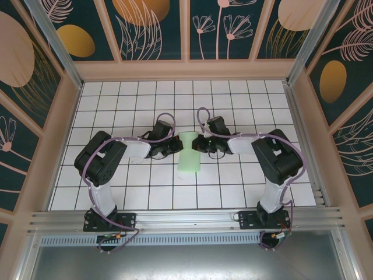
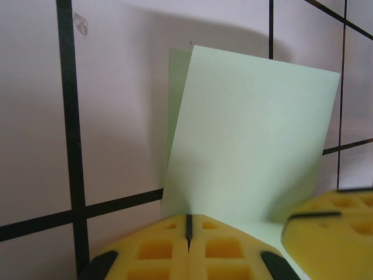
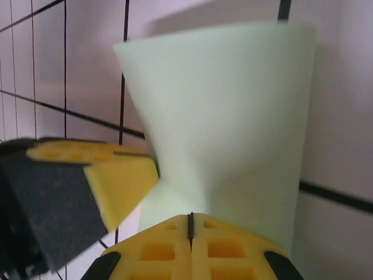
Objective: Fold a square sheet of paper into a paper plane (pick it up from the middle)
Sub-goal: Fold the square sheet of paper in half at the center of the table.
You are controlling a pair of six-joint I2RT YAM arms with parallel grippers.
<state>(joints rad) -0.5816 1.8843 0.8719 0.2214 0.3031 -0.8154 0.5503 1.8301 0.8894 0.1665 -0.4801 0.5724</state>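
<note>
There is one square sheet of paper (image 1: 189,156), two arms, the left arm (image 1: 108,158) and the right arm (image 1: 277,156), and one table (image 1: 116,99).

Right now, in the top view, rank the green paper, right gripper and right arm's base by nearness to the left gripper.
1. square sheet of paper: pinched in the left gripper, table centre.
2. right gripper: just across the sheet, to the right.
3. right arm's base: near edge, right side.
</note>
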